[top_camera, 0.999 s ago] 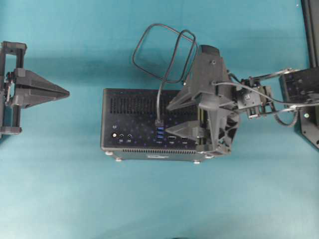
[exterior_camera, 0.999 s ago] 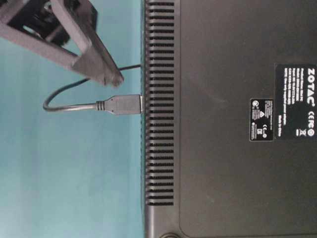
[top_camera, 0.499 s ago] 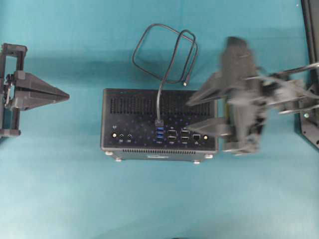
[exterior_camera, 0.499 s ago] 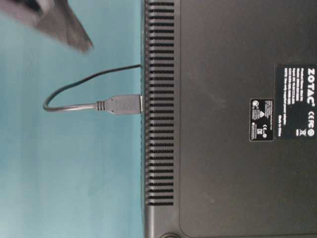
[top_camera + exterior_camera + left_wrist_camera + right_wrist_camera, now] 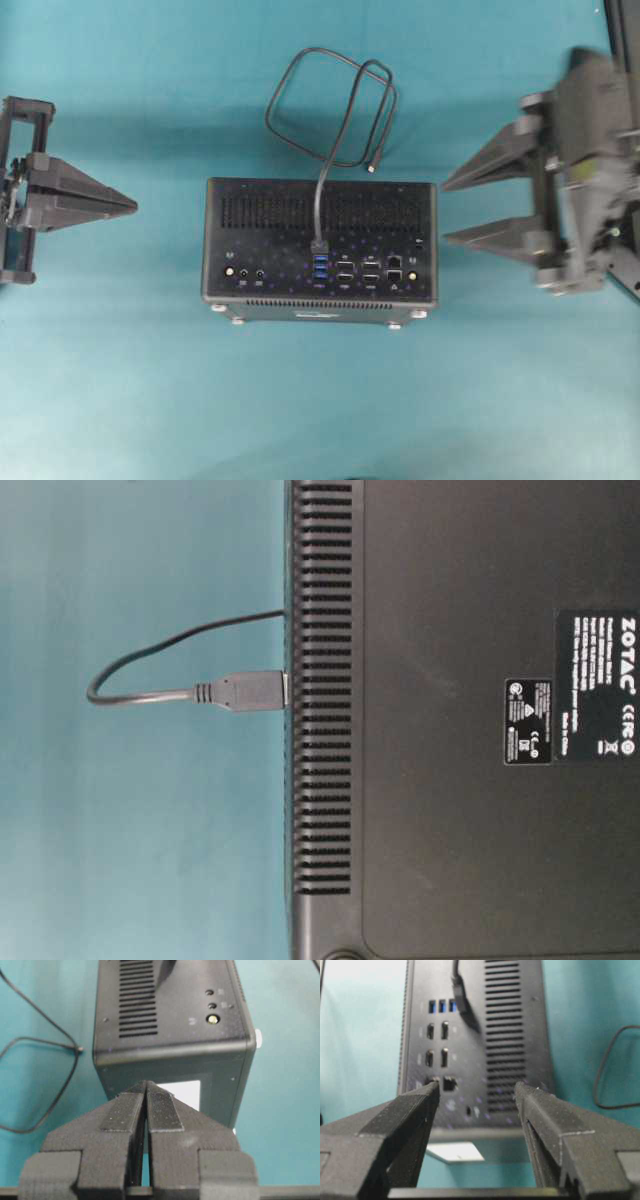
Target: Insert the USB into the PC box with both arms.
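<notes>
The PC box (image 5: 275, 245) lies in the middle of the teal table, port face up. The USB plug (image 5: 319, 246) sits in the top blue port, and its cable (image 5: 330, 105) loops behind the box to a tiny metal tip (image 5: 371, 168). From table level the plug (image 5: 250, 691) meets the box's face (image 5: 320, 780). My left gripper (image 5: 133, 206) is shut and empty, well left of the box (image 5: 170, 1010). My right gripper (image 5: 446, 212) stands open and empty just right of the box, with the ports (image 5: 437, 1030) and the plug (image 5: 460, 995) ahead of its fingers.
A black frame post (image 5: 625, 60) runs along the table's far right edge behind the right arm. Slack cable (image 5: 40, 1060) lies on the cloth beside the box. A white label (image 5: 182, 1092) marks the box's left end.
My right gripper has pulled back to the right, from over the box's right end to the cloth beside it, still open. The plug stays in the port. The left gripper is unmoved.
</notes>
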You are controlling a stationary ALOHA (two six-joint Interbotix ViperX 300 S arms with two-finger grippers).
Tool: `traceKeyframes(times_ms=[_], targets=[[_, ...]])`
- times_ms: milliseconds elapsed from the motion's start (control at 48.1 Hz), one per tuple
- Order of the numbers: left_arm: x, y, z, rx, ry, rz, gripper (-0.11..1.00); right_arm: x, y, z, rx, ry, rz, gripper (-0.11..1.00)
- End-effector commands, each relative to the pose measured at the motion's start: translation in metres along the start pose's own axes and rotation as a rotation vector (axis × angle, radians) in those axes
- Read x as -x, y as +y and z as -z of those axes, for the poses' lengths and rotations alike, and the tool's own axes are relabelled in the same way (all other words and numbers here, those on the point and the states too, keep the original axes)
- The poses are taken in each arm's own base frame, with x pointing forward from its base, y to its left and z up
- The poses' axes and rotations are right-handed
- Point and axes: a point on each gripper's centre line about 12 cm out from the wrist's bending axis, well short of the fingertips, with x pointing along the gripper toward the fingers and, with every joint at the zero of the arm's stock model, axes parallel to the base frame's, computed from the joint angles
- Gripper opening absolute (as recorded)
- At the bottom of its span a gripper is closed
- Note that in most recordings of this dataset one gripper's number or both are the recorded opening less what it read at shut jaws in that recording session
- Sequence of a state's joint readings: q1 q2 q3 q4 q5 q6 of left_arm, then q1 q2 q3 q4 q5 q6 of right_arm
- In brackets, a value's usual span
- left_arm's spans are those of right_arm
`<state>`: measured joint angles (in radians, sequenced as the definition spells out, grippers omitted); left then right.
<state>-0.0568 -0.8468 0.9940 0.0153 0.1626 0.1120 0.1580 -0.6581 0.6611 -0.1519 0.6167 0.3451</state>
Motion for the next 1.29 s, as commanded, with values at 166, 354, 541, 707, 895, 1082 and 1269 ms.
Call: traceKeyframes(times_ms=[166,354,541,707,895,1082,1269], targets=[[0.001,0.001,-0.013,-0.001,-0.037,-0.002,0.0,0.012,-0.002,0.008,0.002,-0.024,-0.007,0.71],[0.001,0.001,-0.013,0.002,-0.037,-0.002,0.0,0.014,-0.004,0.016,0.002,-0.026,-0.01,0.71],[0.0,0.001,-0.016,0.002,-0.064,-0.005,0.0,0.017,-0.005,0.019,0.003,-0.041,-0.014,0.71],[-0.002,0.001,-0.014,0.002,-0.058,-0.004,0.0,0.02,-0.005,0.02,0.001,-0.047,-0.016,0.7],[-0.006,0.001,-0.013,0.002,-0.045,-0.002,0.0,0.02,-0.005,0.022,0.004,-0.044,-0.016,0.71],[-0.009,0.001,-0.012,0.002,-0.034,-0.001,0.0,0.019,-0.005,0.022,0.004,-0.047,-0.017,0.71],[-0.009,0.001,-0.012,0.002,-0.035,-0.001,0.0,0.019,-0.005,0.022,0.004,-0.049,-0.019,0.71]])
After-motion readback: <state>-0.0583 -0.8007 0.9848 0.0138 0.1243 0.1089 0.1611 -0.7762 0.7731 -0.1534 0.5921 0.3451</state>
